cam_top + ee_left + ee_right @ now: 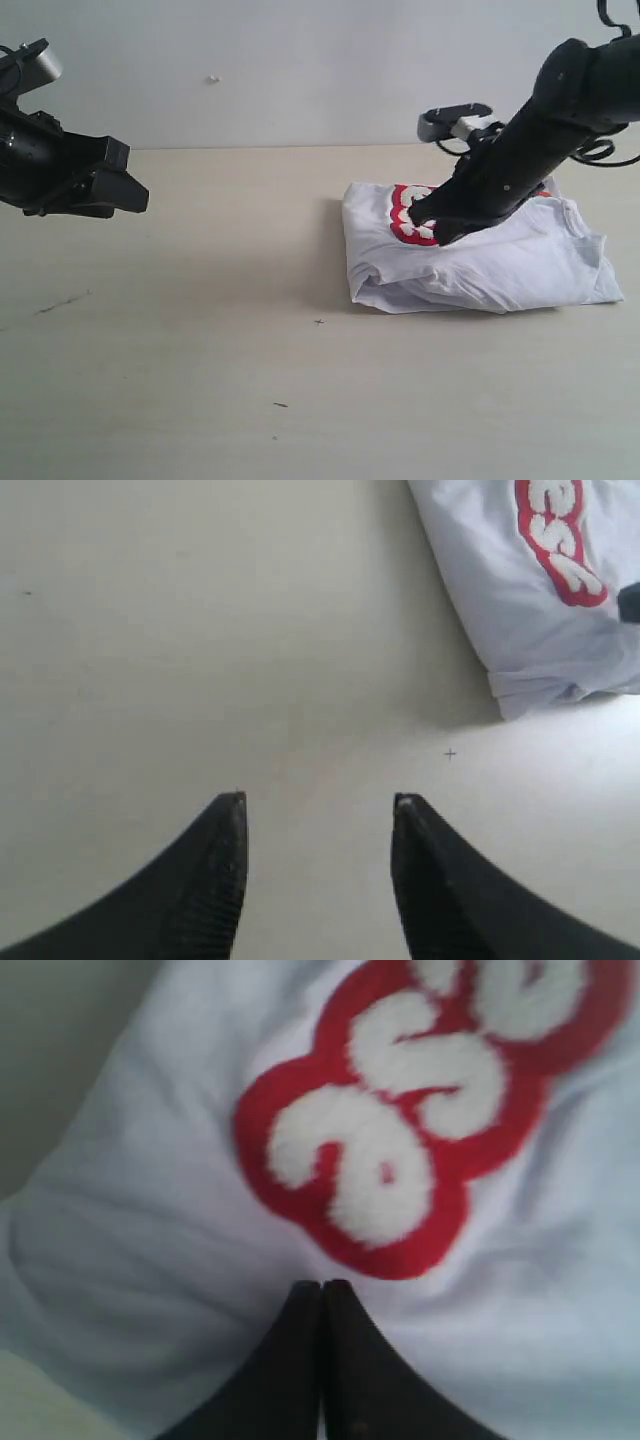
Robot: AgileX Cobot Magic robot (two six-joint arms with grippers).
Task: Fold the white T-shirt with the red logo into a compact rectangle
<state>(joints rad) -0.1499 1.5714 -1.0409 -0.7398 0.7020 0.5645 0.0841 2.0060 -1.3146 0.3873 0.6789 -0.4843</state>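
Note:
The white T-shirt [520, 268] lies folded into a thick bundle at the right of the table, with part of the red logo [404, 214] showing on top. My right gripper [438, 230] is moving fast just over the shirt just beside the logo, its jaws shut tip to tip with no cloth seen between them. The right wrist view shows the gripper [322, 1285] against the white fabric [150, 1210], right below the fuzzy letters of the logo [420, 1110]. My left gripper [318, 802] hangs open over bare table, well left of the shirt [500, 590] and its logo [560, 540].
The pale table [200, 330] spreads out to the left and front of the shirt. A light wall [300, 60] stands behind it. The left arm [70, 170] is held above the table's far left.

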